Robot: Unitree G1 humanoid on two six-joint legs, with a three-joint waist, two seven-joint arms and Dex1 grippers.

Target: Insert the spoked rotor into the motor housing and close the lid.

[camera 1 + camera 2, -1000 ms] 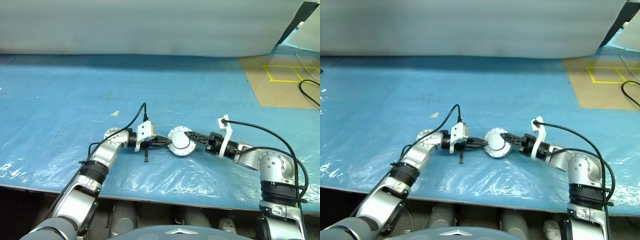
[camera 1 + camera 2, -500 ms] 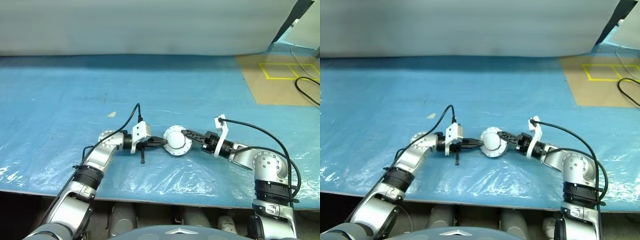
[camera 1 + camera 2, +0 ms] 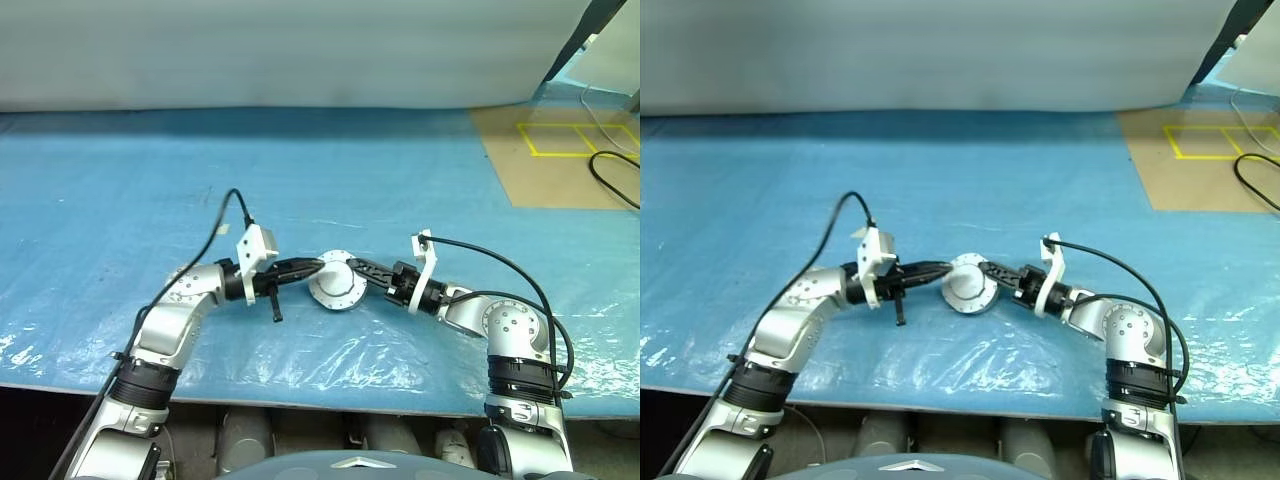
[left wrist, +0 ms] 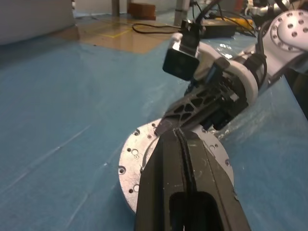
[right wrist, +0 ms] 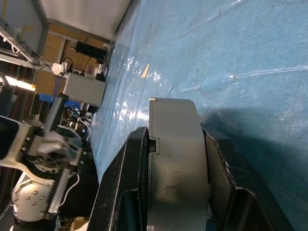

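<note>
Lid (image 3: 335, 286) seating calls for even pressure — right gripper (image 3: 352, 266) clamps the motor housing (image 5: 175, 163) edgewise, shut left gripper (image 3: 312, 266) lifting away above it.

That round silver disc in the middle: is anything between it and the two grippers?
Nothing visible. The right gripper already clamps the silver disc across its thickness, one finger on each face, as the right wrist view shows. The left gripper, shut, points at the disc's rim from the other side with no object between them.
</note>
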